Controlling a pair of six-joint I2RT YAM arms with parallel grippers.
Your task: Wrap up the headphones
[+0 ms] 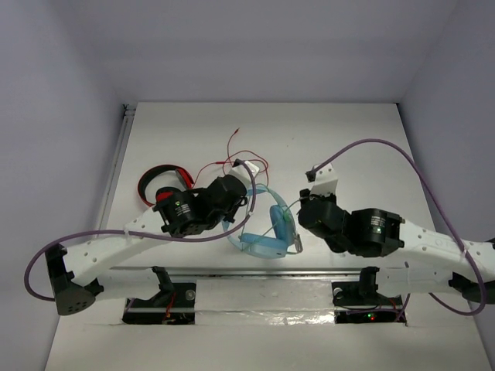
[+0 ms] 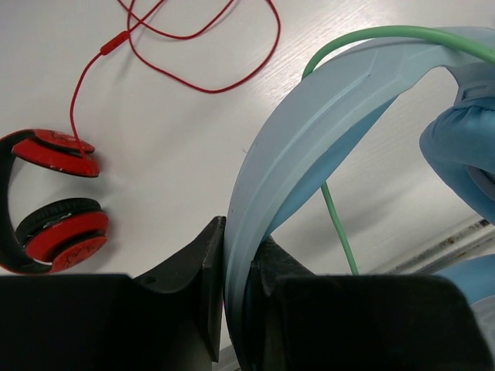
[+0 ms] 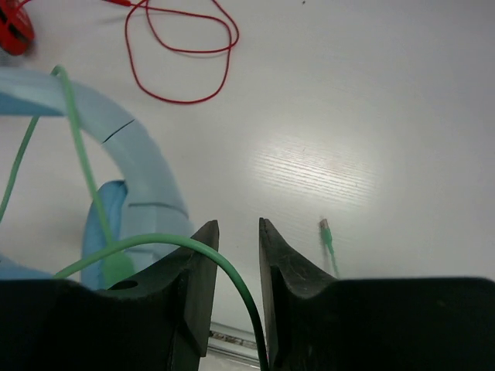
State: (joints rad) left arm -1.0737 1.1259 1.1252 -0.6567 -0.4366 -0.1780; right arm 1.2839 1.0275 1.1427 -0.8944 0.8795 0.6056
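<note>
The light blue headphones [image 1: 267, 236] are held up above the table's middle, near the front. My left gripper [image 1: 236, 202] is shut on their wide headband [image 2: 309, 139], which is pinched between the two black fingers [image 2: 203, 263]. A padded blue ear cup [image 2: 464, 154] is at the right of the left wrist view. The thin green cable [image 2: 340, 224] arcs over the headband. My right gripper [image 3: 238, 232] is open just right of the headphones. The cable [image 3: 193, 246] runs over its left finger and down through the gap between the jaws, unpinched. The cable's plug [image 3: 326, 232] lies on the table.
Smaller red-and-black headphones [image 1: 158, 185] lie at the left behind my left arm, also in the left wrist view [image 2: 54, 232]. Their red cable [image 1: 240, 158] loops over the table behind the blue headphones. A metal rail [image 1: 255, 272] runs along the near table edge.
</note>
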